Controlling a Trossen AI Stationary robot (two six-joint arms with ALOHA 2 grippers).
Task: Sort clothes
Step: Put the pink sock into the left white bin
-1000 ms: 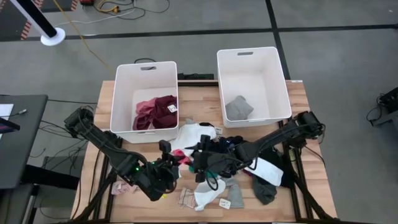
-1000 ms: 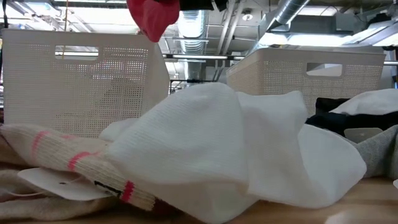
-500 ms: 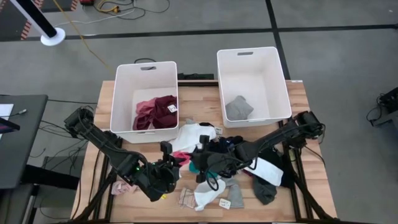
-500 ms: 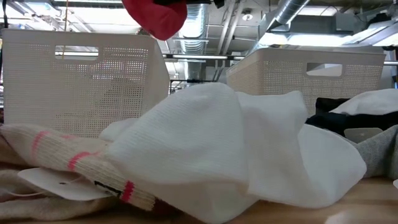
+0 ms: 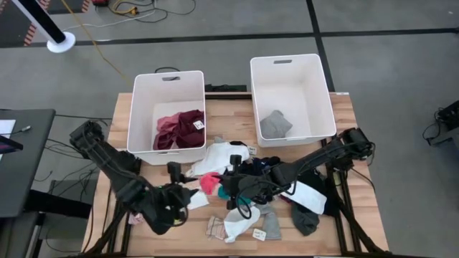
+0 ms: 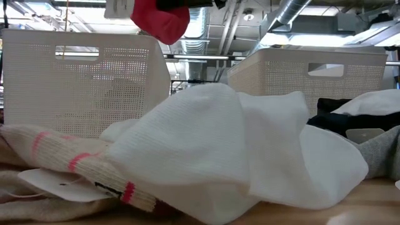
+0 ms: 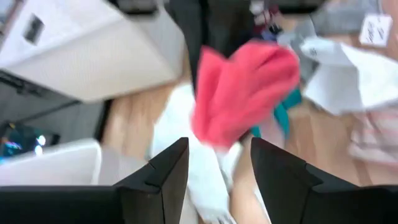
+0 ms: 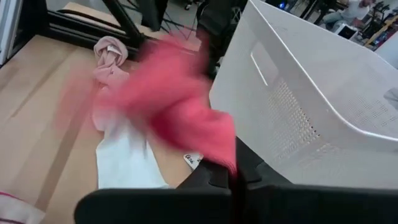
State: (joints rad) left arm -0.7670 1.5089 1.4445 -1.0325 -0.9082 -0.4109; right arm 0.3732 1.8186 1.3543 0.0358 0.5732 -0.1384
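Held item: small pink-red soft fabric garment (image 5: 209, 183), lifted over the table front, near the clothes pile's left edge.
Right gripper (image 5: 221, 188): clamped on its edge, garment hanging off its fingers (image 8: 211, 176) toward 9 o'clock.
Left gripper (image 5: 181, 198): jaws apart, empty, garment lying toward its 2 o'clock.
Target (judged): left white plastic bin (image 5: 142, 107) holding maroon and pink clothes (image 5: 181, 127), toward 11 o'clock from the garment.
Nearer arm: right, already holding.

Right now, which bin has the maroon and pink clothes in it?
The left bin, on the left arm's side: maroon and pink garments lie piled at its near end. The right bin holds only one grey garment.
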